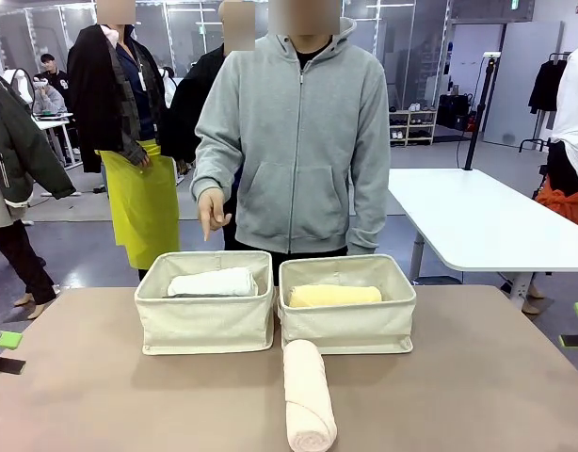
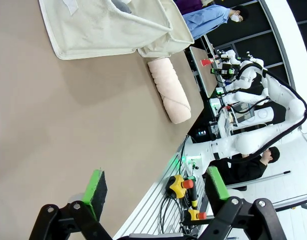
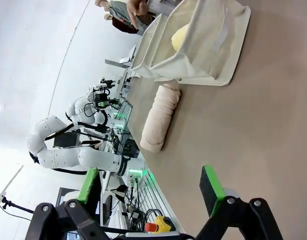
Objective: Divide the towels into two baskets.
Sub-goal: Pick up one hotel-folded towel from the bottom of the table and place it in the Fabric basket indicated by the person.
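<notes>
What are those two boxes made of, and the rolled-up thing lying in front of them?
The left basket and right basket look like matte cream canvas cloth: their walls sag and crease softly. The pale peach roll looks like thick terry towelling, probably cotton: fuzzy surface, soft rolled layers at its end.

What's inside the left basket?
A white towel roll lies in the left basket. Anything beneath the roll is covered by it and by the basket's front side.

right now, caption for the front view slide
White towel in left basket, yellow towel in right basket, peach towel on table, hand pointing down
</notes>
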Robot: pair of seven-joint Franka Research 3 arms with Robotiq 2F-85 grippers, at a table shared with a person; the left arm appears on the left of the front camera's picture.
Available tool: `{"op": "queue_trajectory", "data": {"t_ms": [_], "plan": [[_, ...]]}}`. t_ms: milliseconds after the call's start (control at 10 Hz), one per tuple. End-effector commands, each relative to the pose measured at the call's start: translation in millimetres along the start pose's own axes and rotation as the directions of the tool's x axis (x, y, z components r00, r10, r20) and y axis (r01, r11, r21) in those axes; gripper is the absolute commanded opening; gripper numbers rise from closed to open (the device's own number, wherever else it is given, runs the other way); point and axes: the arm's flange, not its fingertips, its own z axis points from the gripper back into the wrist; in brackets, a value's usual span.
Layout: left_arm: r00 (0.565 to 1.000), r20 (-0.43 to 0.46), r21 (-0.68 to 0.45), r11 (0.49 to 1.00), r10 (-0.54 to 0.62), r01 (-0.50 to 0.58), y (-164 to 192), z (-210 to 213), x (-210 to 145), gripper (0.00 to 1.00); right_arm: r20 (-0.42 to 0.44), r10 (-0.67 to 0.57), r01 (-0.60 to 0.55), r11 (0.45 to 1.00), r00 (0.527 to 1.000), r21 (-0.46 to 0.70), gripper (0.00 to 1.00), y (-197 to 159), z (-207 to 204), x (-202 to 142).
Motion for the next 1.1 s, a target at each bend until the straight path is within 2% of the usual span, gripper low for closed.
{"op": "queue_trajectory", "data": {"t_ms": [0, 700, 800, 900, 1000], "plan": [[1.0, 0.017, -0.011, 1.0, -0.008, 0.008, -2.4, 2.2, -0.3, 1.0, -0.009, 0.007, -0.007, 1.0, 1.0, 0.0, 1.0, 5.1, -1.0, -3.3], [1.0, 0.017, -0.011, 1.0, -0.008, 0.008, -2.4, 2.2, -0.3, 1.0, -0.002, 0.0, 0.0, 1.0, 1.0, 0.001, 1.0, 0.0, -0.9, 0.3], [1.0, 0.017, -0.011, 1.0, -0.008, 0.008, -2.4, 2.2, -0.3, 1.0, -0.067, 0.033, -0.033, 0.999, 0.997, 0.005, 1.0, 5.8, -34.6, 9.4], [1.0, 0.017, -0.011, 1.0, -0.008, 0.008, -2.4, 2.2, -0.3, 1.0, 0.064, -0.06, 0.064, 0.996, 0.996, -0.057, 1.0, 10.7, -65.2, 14.0], [1.0, 0.017, -0.011, 1.0, -0.008, 0.008, -2.4, 2.2, -0.3, 1.0, 0.128, 0.002, 0.007, 0.997, 0.992, -0.075, 1.0, 19.0, -88.6, 4.0]]}}
